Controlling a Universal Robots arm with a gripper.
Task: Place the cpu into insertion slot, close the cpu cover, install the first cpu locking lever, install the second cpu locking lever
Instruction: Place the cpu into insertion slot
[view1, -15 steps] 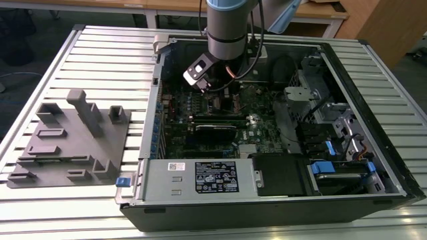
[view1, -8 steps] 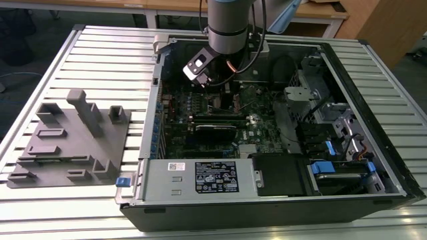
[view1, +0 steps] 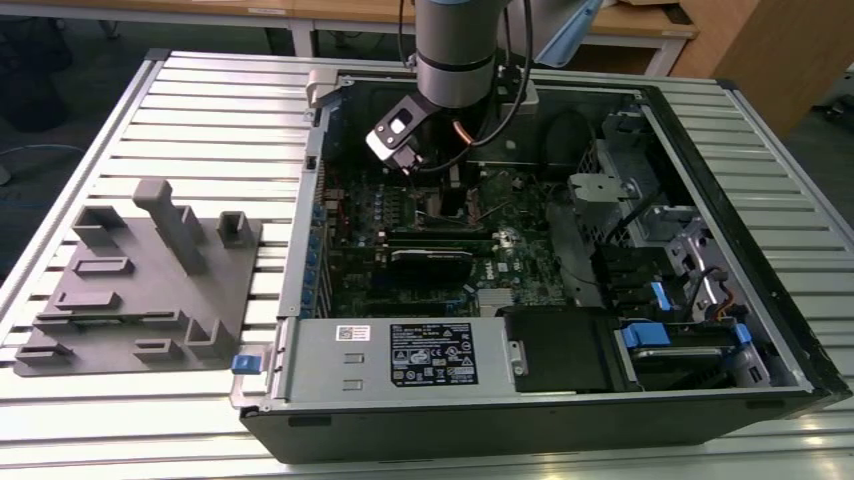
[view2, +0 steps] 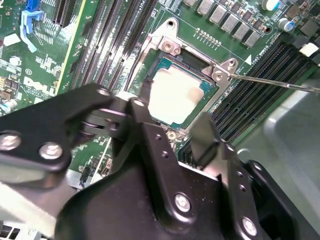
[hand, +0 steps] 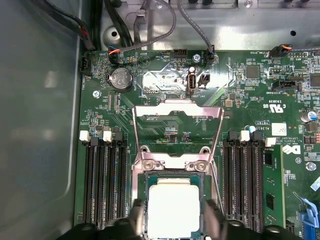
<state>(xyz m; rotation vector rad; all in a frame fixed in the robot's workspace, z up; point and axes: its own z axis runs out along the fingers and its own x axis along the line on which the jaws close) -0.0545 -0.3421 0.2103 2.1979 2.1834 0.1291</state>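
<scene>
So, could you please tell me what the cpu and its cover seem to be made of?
The cpu: a dull, pale silvery-grey top, likely matte metal, with a green rim that looks like circuit board. The cover: a thin frame with bright glints, apparently polished sheet metal.

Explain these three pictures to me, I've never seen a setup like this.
A robot arm works inside an open computer case on a slatted table; a grey parts holder lies at the exterior view's left. That camera stands off the arm. Both wrist views come from cameras riding on the arm. Its pincer sits right at the cpu, a small silvery chip lying in its socket. The pincer does not grip the chip yet. The cpu cover, a shiny metal frame, is flipped open.
</scene>
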